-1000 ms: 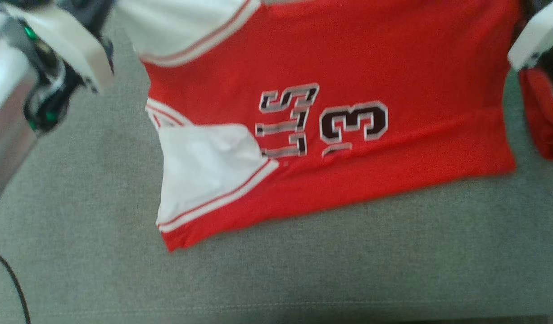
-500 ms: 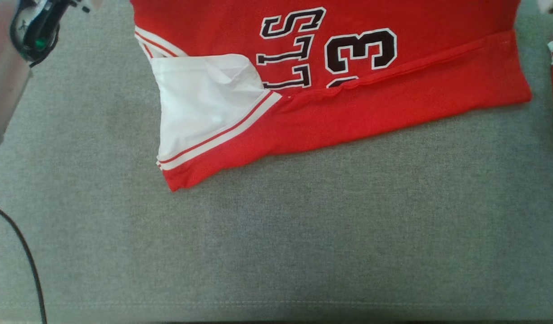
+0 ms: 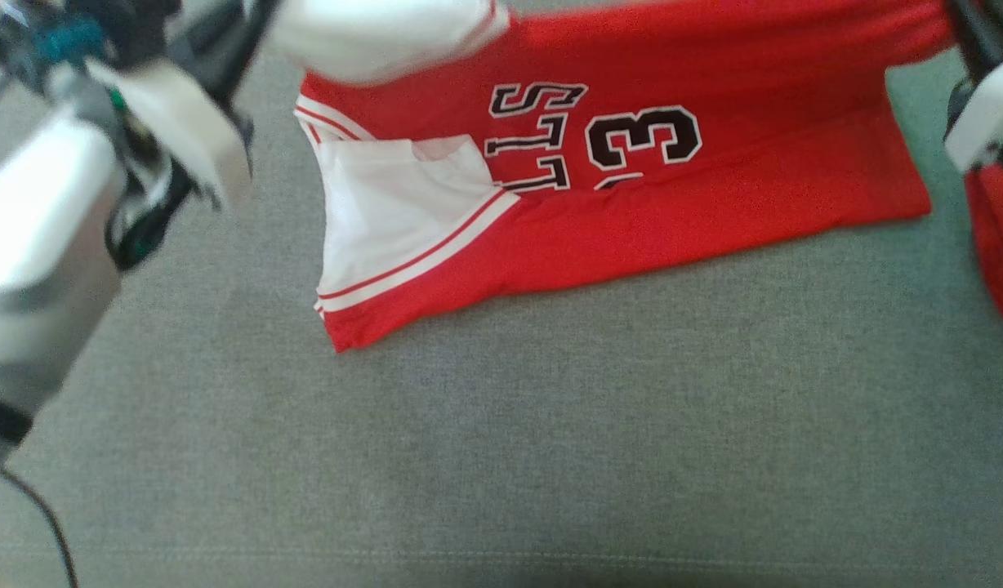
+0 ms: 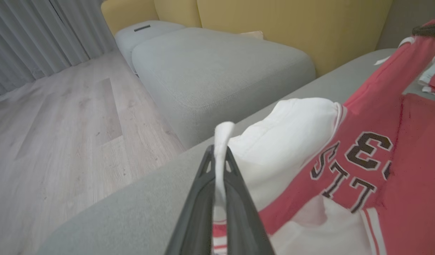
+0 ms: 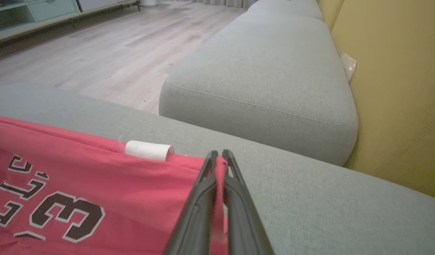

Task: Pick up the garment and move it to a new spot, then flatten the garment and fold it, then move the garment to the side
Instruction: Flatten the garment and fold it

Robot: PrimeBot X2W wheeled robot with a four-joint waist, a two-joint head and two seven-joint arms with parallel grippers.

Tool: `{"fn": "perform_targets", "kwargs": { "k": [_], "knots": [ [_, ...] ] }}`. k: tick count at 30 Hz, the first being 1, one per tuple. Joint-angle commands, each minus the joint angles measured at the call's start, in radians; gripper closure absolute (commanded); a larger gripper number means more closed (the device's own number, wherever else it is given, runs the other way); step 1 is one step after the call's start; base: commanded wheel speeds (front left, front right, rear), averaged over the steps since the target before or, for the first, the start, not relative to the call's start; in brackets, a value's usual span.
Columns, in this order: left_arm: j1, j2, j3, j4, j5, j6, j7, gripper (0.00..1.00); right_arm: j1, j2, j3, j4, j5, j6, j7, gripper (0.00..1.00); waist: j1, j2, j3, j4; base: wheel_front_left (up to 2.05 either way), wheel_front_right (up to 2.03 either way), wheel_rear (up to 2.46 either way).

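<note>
The garment [image 3: 714,188] is a red jersey with white sleeves and black lettering, its lower part lying on the grey sofa seat [image 3: 550,449]. The jersey's upper part is lifted and stretched between my two grippers. My left gripper [image 4: 220,156] is shut on the edge of a white sleeve [image 4: 288,134], at the head view's upper left. My right gripper [image 5: 219,159] is shut on the red fabric edge [image 5: 132,177], at the head view's upper right. The second white sleeve [image 3: 387,220] lies folded over the jersey's left end.
Another red cloth [image 3: 1000,245] lies at the right edge of the seat. A black cable [image 3: 52,531] runs at the lower left. A neighbouring grey cushion [image 4: 210,67], the yellow sofa back [image 4: 292,21] and wooden floor [image 4: 61,124] lie beyond. A white tag [image 5: 149,150] sits on the jersey.
The head view has shifted between frames. Both arms are back at the picture's upper corners, and the held white sleeve and red top edge now hang over the jersey's upper part.
</note>
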Motion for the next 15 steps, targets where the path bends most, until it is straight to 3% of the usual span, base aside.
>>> {"fn": "perform_targets", "kwargs": {
  "k": [1,15],
  "knots": [
    [-0.017,0.057,0.028,-0.026,-0.008,0.001,-0.011,1.0,0.033,-0.037,0.013,-0.033,0.019,-0.001,0.006,1.0,0.0001,-0.0001,-0.024,0.007,0.0,0.0,0.0],
    [0.129,0.198,-0.178,-0.289,-0.153,0.0,0.153,1.0,0.162,-0.177,0.197,-0.144,0.118,-0.001,0.121,1.0,0.0001,-0.0001,-0.09,0.013,0.0,0.0,0.0]
  ]
}}
